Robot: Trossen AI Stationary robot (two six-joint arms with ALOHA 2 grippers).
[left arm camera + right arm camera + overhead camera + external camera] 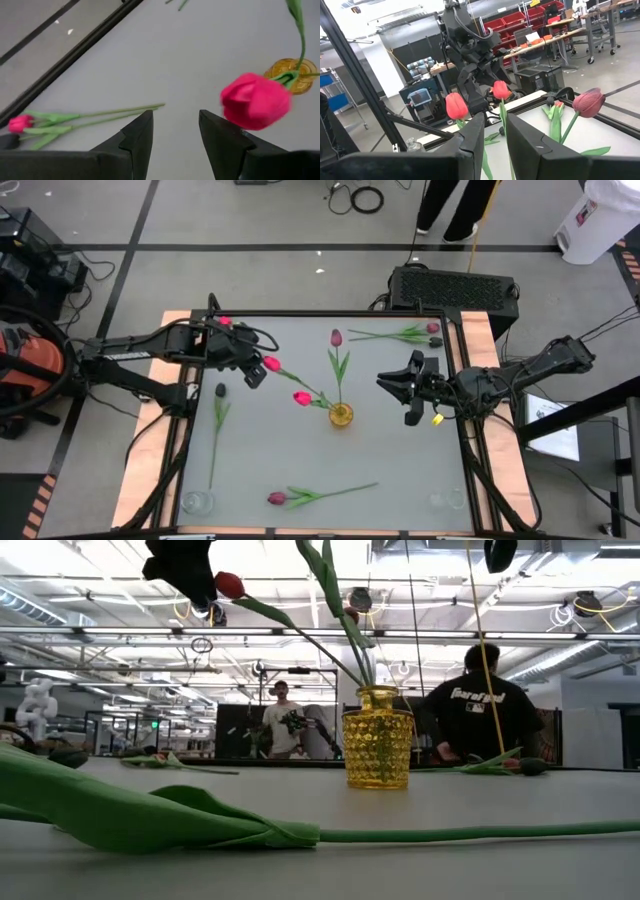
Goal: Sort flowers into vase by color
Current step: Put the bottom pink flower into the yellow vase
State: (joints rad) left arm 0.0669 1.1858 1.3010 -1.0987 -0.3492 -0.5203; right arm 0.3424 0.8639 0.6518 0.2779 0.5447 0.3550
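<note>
The yellow glass vase (341,415) stands near the middle of the table (400,470) and already holds three tulips: a maroon one (336,337) upright, and two pink-red ones (271,364) leaning out toward the left edge. The other flowers lie flat: a near-black one (220,390) by the left edge, a maroon one (277,498) along the front edge, a pair (432,329) near the far right corner, and a pink head (224,321) at the far left corner. The left gripper (253,372) hangs over the left half of the table, just beside the outer leaning head, its jaws apart with nothing between them in its wrist view. The right gripper (412,395) waits right of the vase, its fingers (470,135) drawn close with only a narrow gap and nothing visibly caught in it. These artificial tulips look very light, and the thin stems probably flex and spring when lifted, so a long one may droop or swing. The heads look soft and would crush or slip; the leaves are floppy. The best hold is likely mid-stem, below the leaves, squeezed firmly since the stem is thin and smooth. The vase looks light enough to tip if a stem drags on its rim.
</note>
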